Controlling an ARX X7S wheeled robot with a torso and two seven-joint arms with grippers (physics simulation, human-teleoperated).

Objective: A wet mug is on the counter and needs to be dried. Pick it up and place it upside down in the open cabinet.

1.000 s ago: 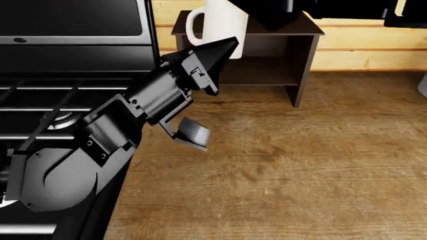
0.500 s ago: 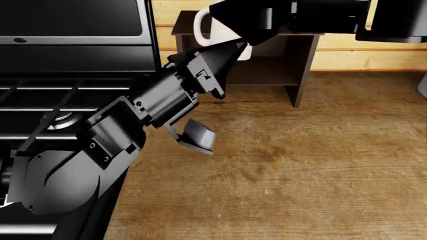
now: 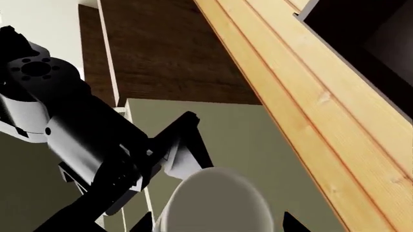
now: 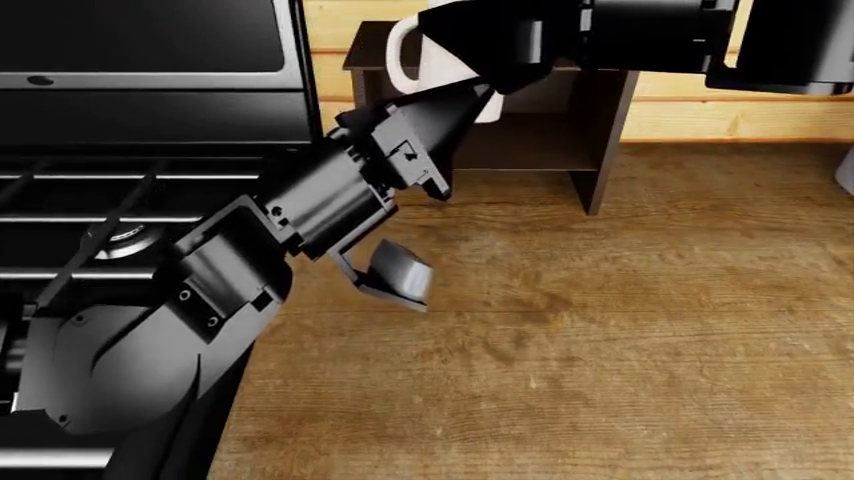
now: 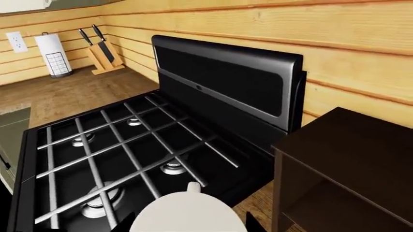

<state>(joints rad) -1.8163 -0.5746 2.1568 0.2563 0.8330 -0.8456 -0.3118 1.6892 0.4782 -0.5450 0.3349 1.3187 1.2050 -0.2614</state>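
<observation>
A: Take the cabinet (image 4: 534, 110) as the landmark. Where does it stand?

B: On the counter (image 4: 601, 330), at the back, against the plank wall (image 4: 721, 90). The stove (image 4: 120, 170) lies just left of the cabinet.

A: And the mug (image 4: 441, 60)?

B: Before the cabinet's upper left corner, off the counter, its handle turned toward the stove. The right gripper (image 4: 487, 55) reaches in from the cabinet's right and sits at the mug.

A: The left gripper (image 4: 441, 110)?

B: Below the mug, in front of the cabinet's lower left part, its arm trailing back over the stove's edge.

A: Further off?

B: Past the stove, on its far side from the cabinet, a knife block (image 5: 100, 55) and a paper towel roll (image 5: 55, 55) stand against the wall.
</observation>
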